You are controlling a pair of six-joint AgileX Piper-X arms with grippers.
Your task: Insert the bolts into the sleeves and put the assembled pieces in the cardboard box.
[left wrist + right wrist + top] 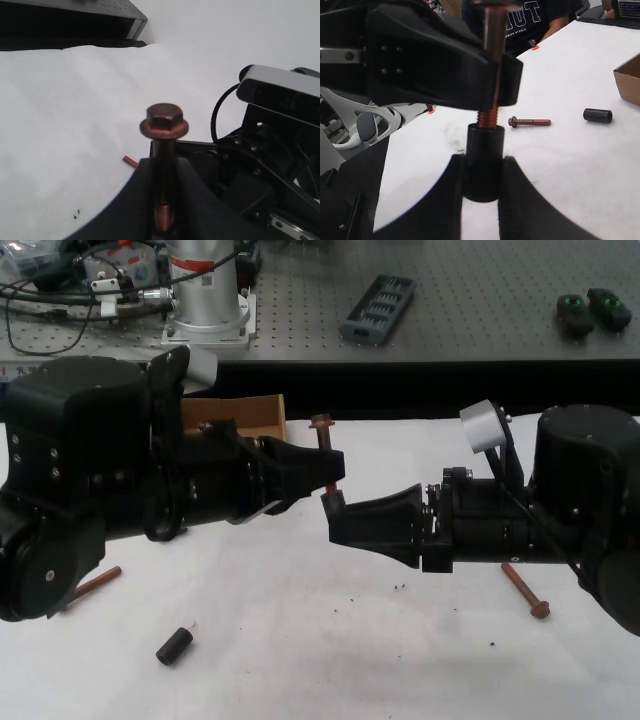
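A white sheet [330, 660] is lying spread out, and the cardboard box [252, 416] is sitting at its far edge. The left gripper [329, 470] is clamping a copper-coloured bolt [321, 437] by the shank, holding it upright, head up. Directly below, the right gripper [482, 166] is pinching a black sleeve [483, 140] upright, and the bolt's threaded end is meeting the sleeve's open top. A spare bolt [524, 590] is lying near the right arm; a second bolt [96, 582] and a loose sleeve [174, 645] are lying near the left arm.
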